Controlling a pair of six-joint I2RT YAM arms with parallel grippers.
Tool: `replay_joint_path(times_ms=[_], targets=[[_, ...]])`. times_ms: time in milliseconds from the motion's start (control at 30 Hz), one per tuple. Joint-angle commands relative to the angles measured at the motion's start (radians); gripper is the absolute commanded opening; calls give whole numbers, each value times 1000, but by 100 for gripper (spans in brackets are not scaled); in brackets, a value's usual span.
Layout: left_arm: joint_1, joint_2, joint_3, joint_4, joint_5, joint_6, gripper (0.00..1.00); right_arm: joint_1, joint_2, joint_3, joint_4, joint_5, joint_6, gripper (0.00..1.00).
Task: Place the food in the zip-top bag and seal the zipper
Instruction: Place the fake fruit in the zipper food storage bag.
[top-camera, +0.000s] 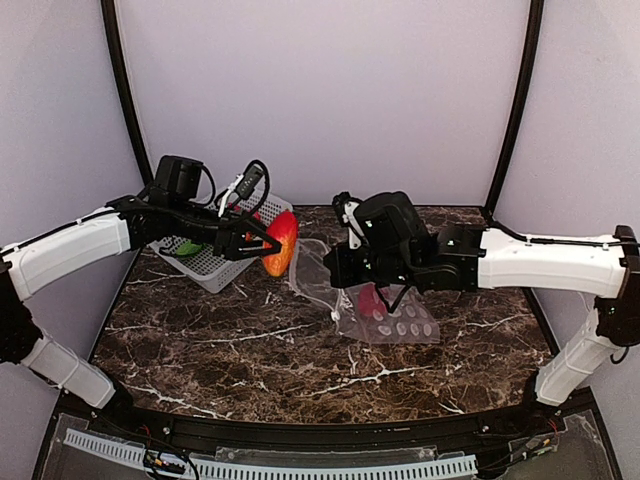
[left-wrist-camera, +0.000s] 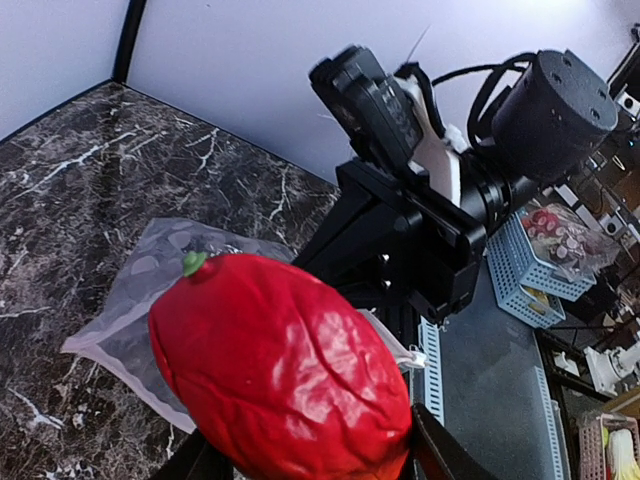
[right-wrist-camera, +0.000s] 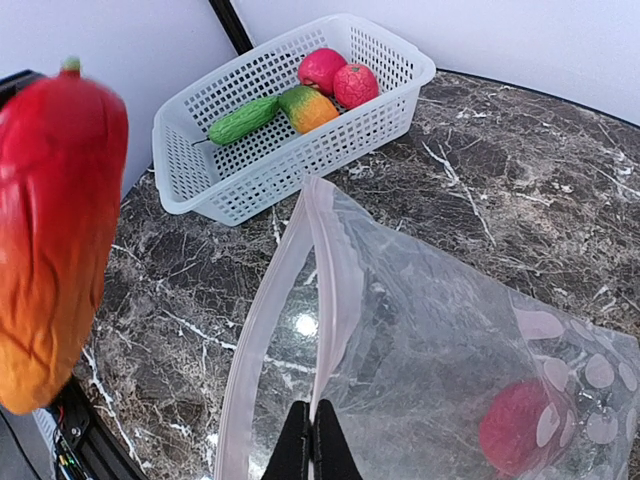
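The left claw (top-camera: 262, 243) is grasping a red-orange toy fruit (top-camera: 282, 243) and holds it in the air near the far left corner of the tabletop (top-camera: 250, 350), just beside the white lattice basket (top-camera: 212, 262). The right claw (right-wrist-camera: 312, 432) is clenched on the rim of the zip-top bag (right-wrist-camera: 450, 340), lifting the mouth open. The rest of the bag lies on the tabletop right of the middle.

The bag mouth is to the right of the held fruit, close by, and opens toward it. The left arm carries the fruit and is the nearer one. Seen from the right wrist, the fruit hangs roughly upright, stem up and orange end down. The mouth looks like a narrow slit between the two lips of the zipper strip (right-wrist-camera: 258, 335), so the fruit probably has to go in end first.

The right wrist view shows most clearly what is inside the basket: a green cucumber (right-wrist-camera: 243, 120), an orange-yellow-green piece (right-wrist-camera: 308, 107) and two red round fruits (right-wrist-camera: 322, 68). It also shows one red toy piece (right-wrist-camera: 520, 425) already in the bag. The left wrist view is mostly filled by the held fruit.
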Motion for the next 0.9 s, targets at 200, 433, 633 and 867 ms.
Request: replay_joint_path(times_ms=[200,433,633,867], targets=[[-75,104,80,-237,76,147,53,-8,-36,26,28,12,-35,0],[-92,149,103,-277,49,157,52,-6,-57,-6,107,-59,-95,0],[-92,180,116,-290,51,148,52,-1,-54,-14,151,-127,-138,0],[-92,167,105,-243,53,111,52,14,-18,-3,141,-156,-170,0]])
